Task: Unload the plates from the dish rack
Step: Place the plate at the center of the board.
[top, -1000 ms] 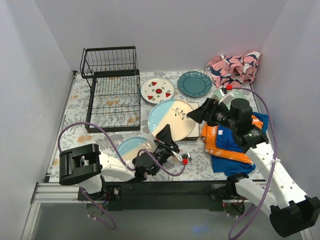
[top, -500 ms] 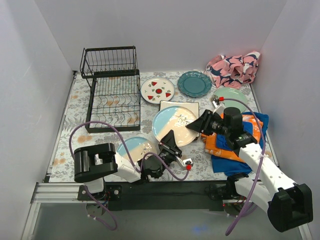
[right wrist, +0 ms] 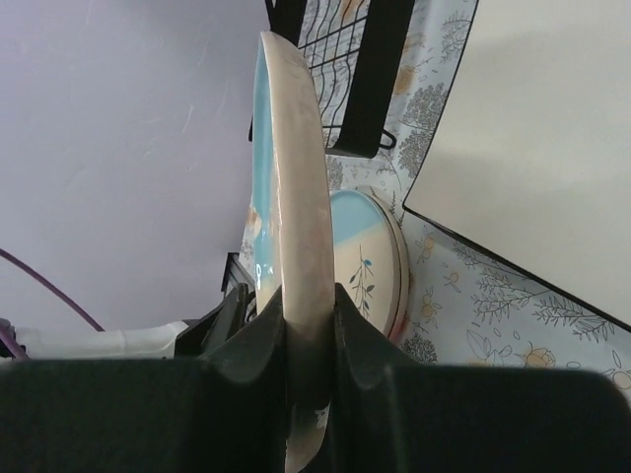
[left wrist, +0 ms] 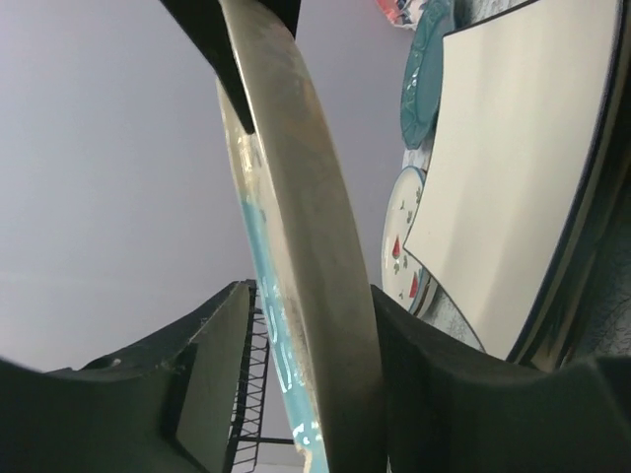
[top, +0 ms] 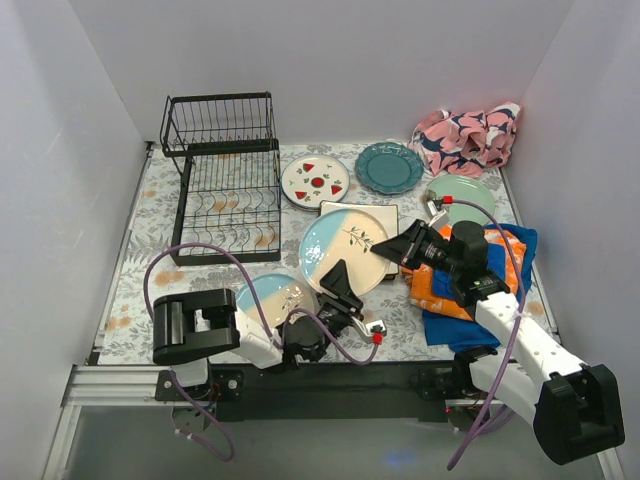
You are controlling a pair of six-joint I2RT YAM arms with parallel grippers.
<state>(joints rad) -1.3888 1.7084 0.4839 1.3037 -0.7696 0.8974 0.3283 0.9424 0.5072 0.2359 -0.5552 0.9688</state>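
Nearly done: empty-looking dish rack [top: 225,200] at 10 o'clock, blue-and-cream plate [top: 342,243] gripped by right end effector [top: 392,250], not yet down.

Pink cloth [top: 467,137] — orange-blue cloth [top: 455,295]

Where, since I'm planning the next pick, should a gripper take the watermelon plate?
Probably its far rim, from above on the back-wall side: the watermelon plate lies flat, hemmed by the dish rack left and teal plate right.
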